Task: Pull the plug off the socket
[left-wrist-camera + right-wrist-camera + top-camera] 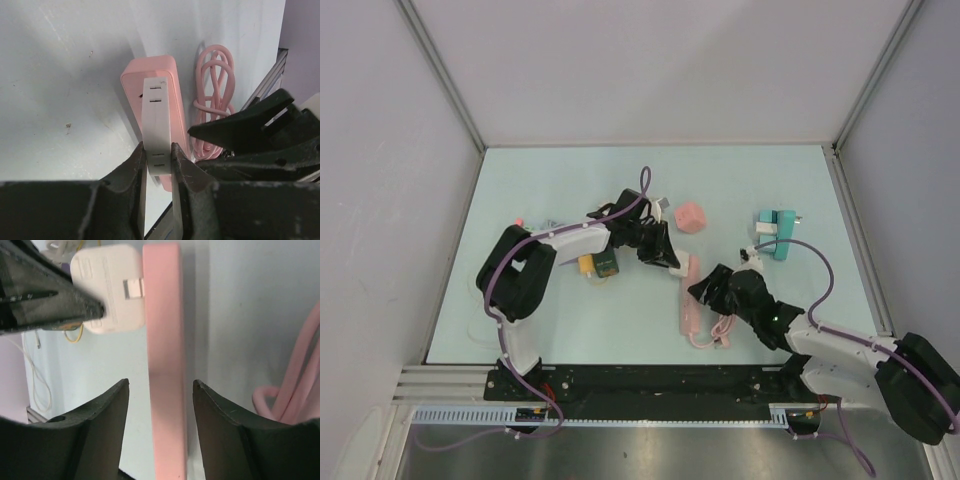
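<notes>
A pink power strip [689, 305] lies lengthwise on the pale table, with its pink cord [706, 337] coiled at the near end. A white plug [672, 267] sits at its far end. In the right wrist view the plug [107, 287] stands out from the strip's face [162, 340], its body flush against it. My left gripper [666, 257] is shut on the plug; its fingers [141, 165] press a white piece between them over the strip [177, 110]. My right gripper [700, 290] is open, its jaws [160, 385] straddling the strip without touching it.
A pink die-shaped block [691, 217] lies beyond the strip. A teal and white adapter [777, 232] sits at the right. A yellow and green block [600, 264] lies under the left arm. The two grippers are close together over the strip. Walls enclose the table.
</notes>
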